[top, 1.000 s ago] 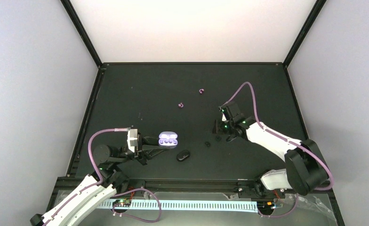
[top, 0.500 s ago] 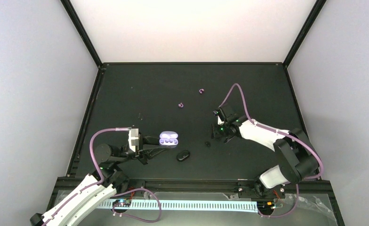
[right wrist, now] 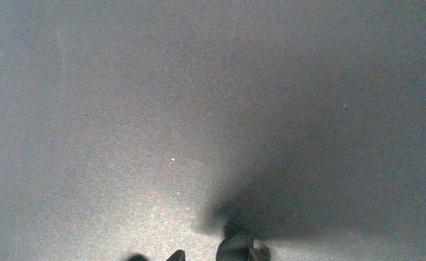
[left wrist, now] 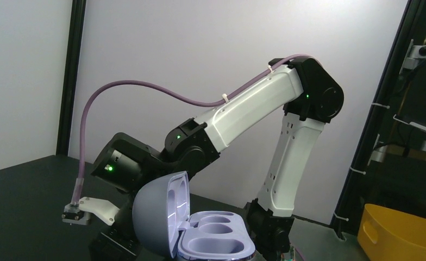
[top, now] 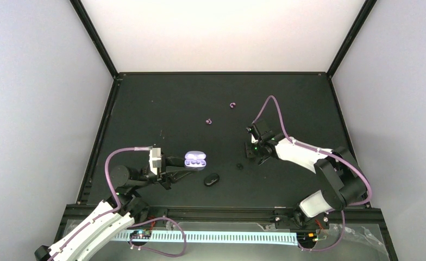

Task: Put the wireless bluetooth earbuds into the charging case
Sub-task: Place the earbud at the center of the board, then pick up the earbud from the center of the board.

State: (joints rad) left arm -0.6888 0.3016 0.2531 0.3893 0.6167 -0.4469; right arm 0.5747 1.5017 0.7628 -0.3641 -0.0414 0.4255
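My left gripper (top: 185, 165) is shut on an open lavender charging case (top: 195, 161). The case fills the bottom of the left wrist view (left wrist: 211, 234), lid up and both wells empty. Two pinkish-purple earbuds (top: 208, 121) (top: 232, 105) lie on the mat at the far middle. A small black earbud (top: 239, 166) lies right of the case. My right gripper (top: 252, 153) hovers just beyond it. In the right wrist view its tips (right wrist: 208, 254) barely show, with a dark glossy bud (right wrist: 238, 246) against the right tip, above the mat.
A closed black oval case (top: 212, 179) lies on the mat just near-right of the lavender case. The black frame rail (top: 221, 209) runs along the near edge. The right arm (left wrist: 254, 109) stands behind the case in the left wrist view.
The right arm has pulled its gripper slightly left and raised its elbow. The second black bud that lay under the gripper no longer shows on the mat. The left arm holds still.
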